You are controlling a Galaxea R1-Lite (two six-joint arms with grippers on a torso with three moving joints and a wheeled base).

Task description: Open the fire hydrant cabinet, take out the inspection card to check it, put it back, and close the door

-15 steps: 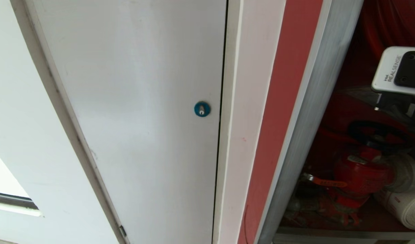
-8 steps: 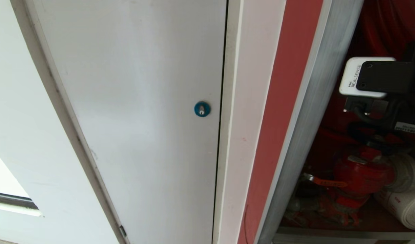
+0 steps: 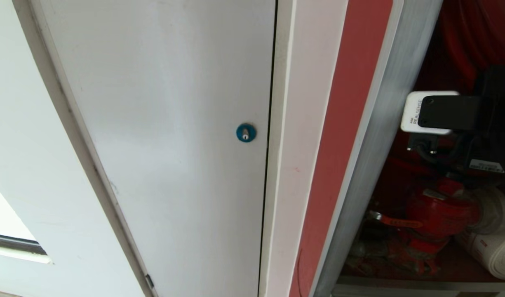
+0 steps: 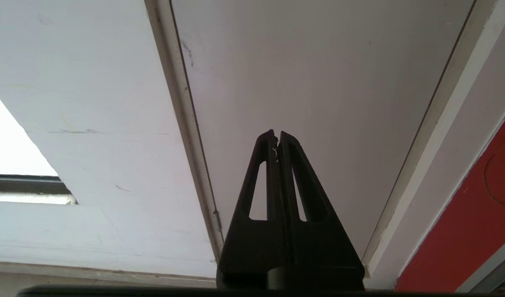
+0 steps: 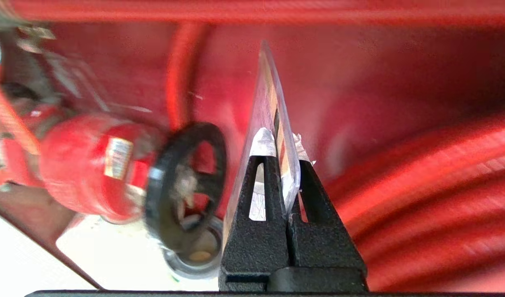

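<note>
Red-lined silver aluminium fire hydrant cabinet [image 3: 380, 136] stands open; inside, the right gripper [image 5: 282, 144] is clenched on the white, plastic-sleeved inspection card [image 5: 273, 119] near the red hydrant valve [image 5: 91, 165]; left gripper [image 4: 277, 138] clenched, holding nothing, before the plain white door [image 4: 318, 82]

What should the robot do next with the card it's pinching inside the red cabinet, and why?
Probably carry the inspection card a bit deeper into the fire hydrant cabinet and set it down before letting go. The right pincer is shut on the card's edge, holding it in the air beside the black valve wheel, and the card rests on nothing yet.
</note>
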